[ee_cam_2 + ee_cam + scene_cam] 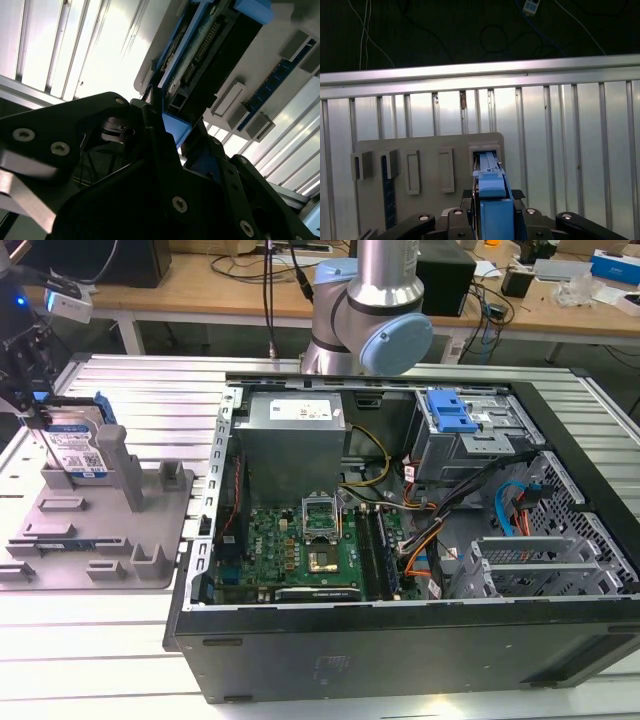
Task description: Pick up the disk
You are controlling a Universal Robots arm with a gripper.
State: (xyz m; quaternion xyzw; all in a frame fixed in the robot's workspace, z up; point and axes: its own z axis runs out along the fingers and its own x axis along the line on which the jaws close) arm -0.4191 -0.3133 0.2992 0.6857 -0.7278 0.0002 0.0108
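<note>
**Claw clamped on the upright disk at the fixture**

Exterior view: the grey fixture plate (105, 540) lies on the slotted aluminium table (150, 380), at about nine o'clock from the open computer case (400, 530). The disk (78, 448) stands on edge at the plate's far end, label facing the camera, beside an upright post (116, 468). Standing on edge leaves its narrow top free to be taken from above. The gripper (40, 418) reaches down over that top edge, at ten o'clock from the plate's middle. The blue drive-bay bracket (448, 412) sits apart, inside the case at one o'clock.

Second wrist view: the black fingers (150, 117) press against the blue side rail, one on each flat face, so I judge the claw closed on the disk (210, 45). The drive's connector side shows beyond it. A memory module (270, 85) rests in another slot of the plate.

First wrist view: looking straight down, the blue rail (492, 197) runs between the two fingers, and the drive's far end sits in the plate's (425, 145) open slot. Whether it has cleared the slot I cannot tell.
</note>
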